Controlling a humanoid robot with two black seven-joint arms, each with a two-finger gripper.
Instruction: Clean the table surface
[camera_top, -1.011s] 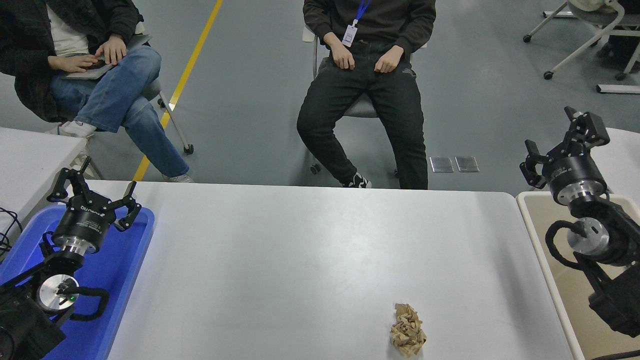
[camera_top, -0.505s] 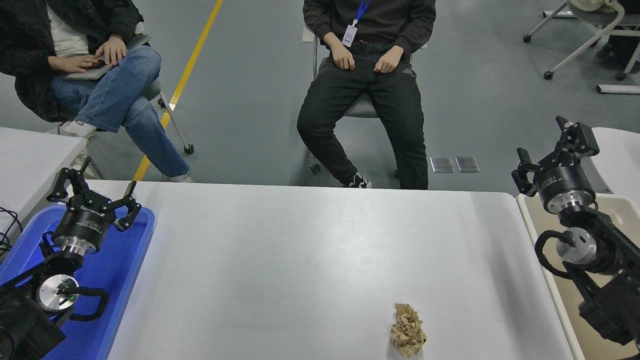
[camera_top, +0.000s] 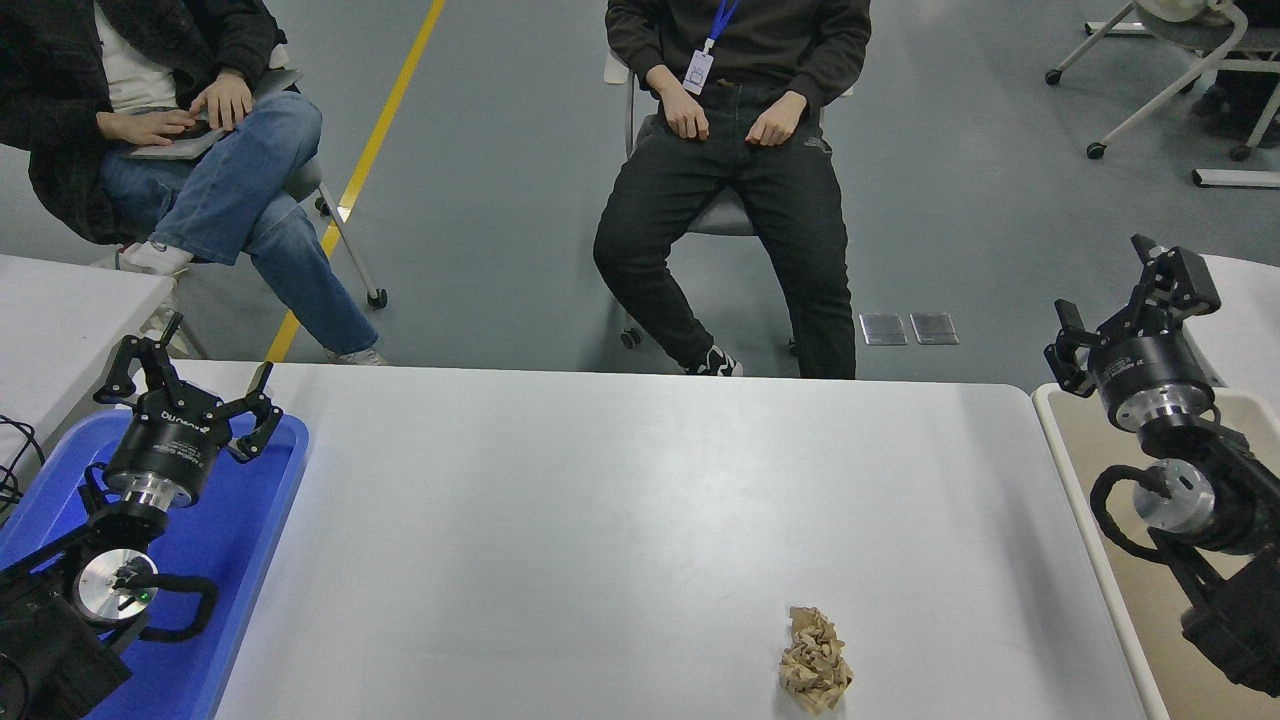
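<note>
The table surface (camera_top: 620, 500) is a wide matte white top that fills the middle of the head view. A crumpled wad of brown paper (camera_top: 815, 660) lies on it near the front edge, right of centre. My right gripper (camera_top: 1130, 300) is open, raised beyond the table's right end over the beige tray, far from the wad. My left gripper (camera_top: 185, 375) is open and parked at the lower left above the blue tray.
A blue tray (camera_top: 230, 540) sits at the table's left end and a beige tray (camera_top: 1060, 440) at its right end. Two people sit on chairs at the far side, one in black trousers (camera_top: 730, 200) and one in jeans (camera_top: 230, 190).
My right gripper has shifted: it moved down and left half a second ago, then back to the right and slightly down. The left arm and the paper wad have not moved.
</note>
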